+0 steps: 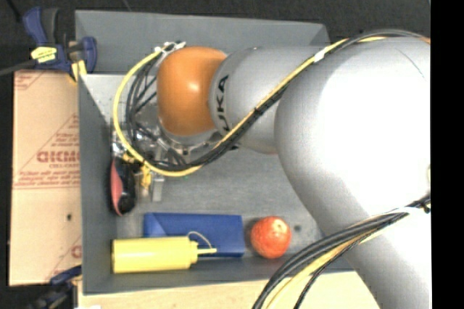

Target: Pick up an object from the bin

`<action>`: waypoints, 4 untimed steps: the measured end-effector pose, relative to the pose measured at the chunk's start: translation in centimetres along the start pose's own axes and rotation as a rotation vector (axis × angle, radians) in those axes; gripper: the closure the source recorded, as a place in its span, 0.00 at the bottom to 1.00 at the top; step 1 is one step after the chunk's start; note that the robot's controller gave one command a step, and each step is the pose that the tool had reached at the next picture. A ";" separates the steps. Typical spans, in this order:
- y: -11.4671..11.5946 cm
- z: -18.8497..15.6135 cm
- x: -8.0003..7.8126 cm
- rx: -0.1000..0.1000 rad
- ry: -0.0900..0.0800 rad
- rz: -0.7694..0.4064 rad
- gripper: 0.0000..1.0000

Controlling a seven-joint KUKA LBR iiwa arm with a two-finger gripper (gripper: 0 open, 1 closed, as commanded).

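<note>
My gripper (150, 173) hangs low at the bin's left side, below the arm's wrist and its looped cables. Right beside it on the left, against the bin's left wall, lies a slim pink and black thing (117, 188), standing lengthwise along the wall; its upper end is hidden by the gripper's body. A flat blue box (206, 228) lies below the gripper near the front wall. A yellow squeeze bottle (152, 254) lies on its side in front of the box, nozzle pointing right.
A red-orange ball (271, 237) rests right of the blue box near the front wall. The arm covers the bin's middle and right. Bare grey floor shows between the gripper and the ball.
</note>
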State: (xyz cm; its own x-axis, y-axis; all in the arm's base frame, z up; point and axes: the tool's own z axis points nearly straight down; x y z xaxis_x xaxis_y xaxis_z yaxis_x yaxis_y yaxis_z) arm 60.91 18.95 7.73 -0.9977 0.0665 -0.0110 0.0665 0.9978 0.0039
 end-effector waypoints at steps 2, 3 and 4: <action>0.9 0.5 -0.9 -0.001 -0.003 0.496 1.00; 0.8 0.3 -0.8 0.000 -0.001 0.497 1.00; 0.8 -0.5 -0.8 -0.002 -0.003 0.497 1.00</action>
State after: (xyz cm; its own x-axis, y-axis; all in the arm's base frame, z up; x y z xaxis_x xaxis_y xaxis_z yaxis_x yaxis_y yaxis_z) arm 61.78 19.73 8.29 -0.8451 0.5345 -0.0098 0.5344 0.8452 0.0110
